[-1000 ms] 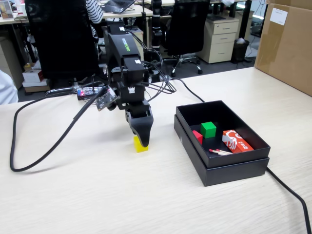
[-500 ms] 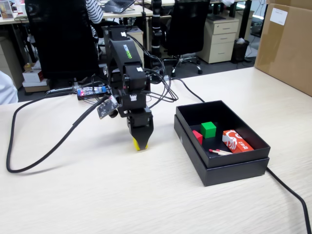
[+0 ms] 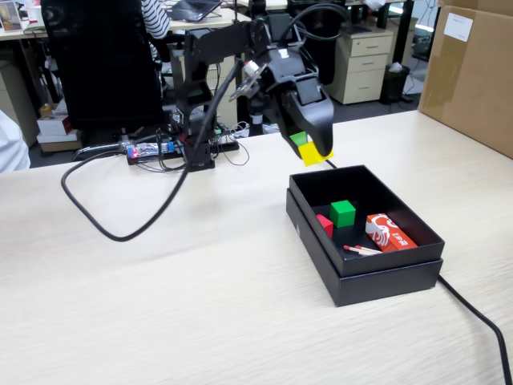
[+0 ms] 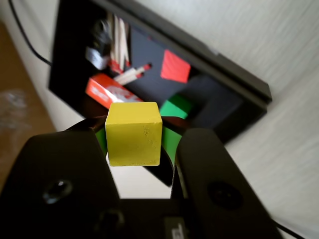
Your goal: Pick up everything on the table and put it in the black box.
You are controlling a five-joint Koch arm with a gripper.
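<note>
My gripper point(image 3: 313, 149) hangs in the air, shut on the yellow cube point(image 3: 316, 154), just over the far left corner of the black box point(image 3: 385, 277). In the wrist view the yellow cube point(image 4: 133, 133) sits squeezed between the two black jaws of the gripper point(image 4: 140, 137), with the black box point(image 4: 234, 74) below and beyond it. Inside the box lie the green cube point(image 3: 343, 212) and the red cube point(image 3: 325, 225). The wrist view shows them too, the green cube point(image 4: 178, 106) and the red cube point(image 4: 175, 65). The table point(image 3: 200, 305) is pale wood grain.
A red-and-white packet point(image 3: 390, 233) and a red-tipped stick point(image 3: 362, 250) also lie in the box. A brown carton point(image 3: 473, 72) stands at the back right. A black cable point(image 3: 104, 224) loops over the table's left, and another cable point(image 3: 481, 321) runs off past the box.
The gripper closed on the yellow cube at the table's middle, lifted it, and swung up and right to the box's far left corner. The cable loop shifted with the arm.
</note>
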